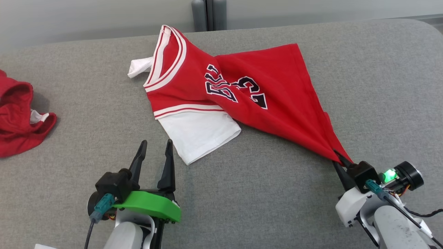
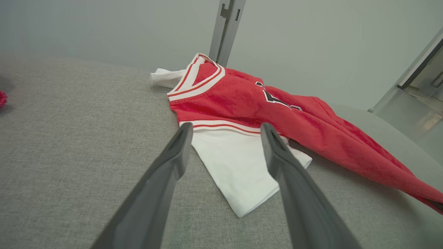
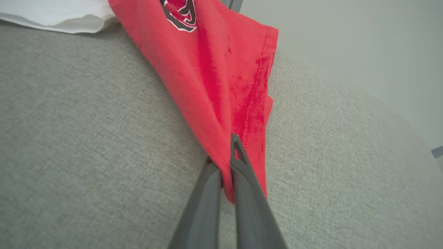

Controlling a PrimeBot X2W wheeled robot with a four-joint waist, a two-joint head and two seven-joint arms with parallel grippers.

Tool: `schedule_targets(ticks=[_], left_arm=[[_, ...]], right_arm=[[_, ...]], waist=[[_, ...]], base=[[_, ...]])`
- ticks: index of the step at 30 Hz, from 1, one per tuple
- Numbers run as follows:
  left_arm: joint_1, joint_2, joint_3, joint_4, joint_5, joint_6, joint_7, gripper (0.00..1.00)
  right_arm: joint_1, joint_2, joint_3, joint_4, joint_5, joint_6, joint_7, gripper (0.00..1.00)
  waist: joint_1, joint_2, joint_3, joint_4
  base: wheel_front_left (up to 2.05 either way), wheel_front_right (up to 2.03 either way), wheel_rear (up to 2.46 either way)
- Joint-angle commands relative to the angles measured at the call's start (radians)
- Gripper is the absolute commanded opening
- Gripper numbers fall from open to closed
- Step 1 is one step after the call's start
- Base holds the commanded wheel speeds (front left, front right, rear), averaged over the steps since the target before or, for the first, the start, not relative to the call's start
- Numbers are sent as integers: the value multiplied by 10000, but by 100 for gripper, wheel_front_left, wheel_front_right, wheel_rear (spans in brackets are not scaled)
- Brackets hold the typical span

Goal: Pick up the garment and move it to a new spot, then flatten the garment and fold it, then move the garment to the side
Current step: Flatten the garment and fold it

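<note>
The right gripper (image 1: 337, 156) is closed tight on a corner of the garment's hem, toward the near right part of the table. In the right wrist view the red cloth is bunched between its two fingers and spills over either side of them. The left gripper (image 1: 156, 142) hangs with its jaws wide apart and nothing between them, toward the near edge, left of the middle. Its tips are just beside the end of the near white sleeve; whether they touch it I cannot tell.

The grey fabric-covered table (image 1: 242, 207) carries everything. The garment (image 1: 277, 86), a red jersey with white sleeves, lies across the table's middle. Its collar is toward the far edge, and its body is drawn into a narrowing, creased wedge that runs to the right gripper. A second red cloth (image 1: 17, 117) lies crumpled at the left edge, well apart from the jersey.

The near white sleeve (image 1: 200, 135) lies flat and points toward the near edge. The black-and-white print (image 1: 235, 90) on the chest is broken by a fold. The collar (image 1: 166, 62) has white and red striped trim. The other white sleeve (image 1: 140, 67) shows as a small crumpled piece just left of the collar.
</note>
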Motion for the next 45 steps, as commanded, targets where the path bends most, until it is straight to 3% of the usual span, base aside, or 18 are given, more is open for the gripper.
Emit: schedule_targets(ticks=[1, 2, 19, 29, 34, 45], left_arm=[[159, 23, -25, 41, 9, -37, 2, 100], [184, 23, -47, 64, 5, -41, 2, 100], [813, 23, -70, -124, -87, -183, 2, 100], [1426, 23, -137, -296, -119, -33, 2, 100], [1788, 23, 44, -461, -166, 120, 2, 100], [2244, 23, 414, -722, -58, 304, 2, 100]], right_arm=[[197, 82, -187, -117, -66, -15, -3, 35], [269, 170, -332, -243, -41, -15, -3, 100], [1252, 1033, -1494, -1893, 593, -15, -3, 100], [1484, 1425, -2447, -2310, 1190, -15, -3, 100], [1684, 1447, -2211, -2194, 2107, -15, -1, 100], [1901, 1446, -2122, -1910, 2736, -15, -3, 100]], waist=[[0, -1, -131, -87], [0, -1, -165, -93], [0, -1, -1122, 32], [0, -1, -1646, 197], [0, -1, -1768, 217], [0, -1, -1776, 213]], base=[[0, 0, 0], [0, 0, 0], [0, 0, 0], [0, 0, 0], [0, 0, 0], [0, 0, 0]])
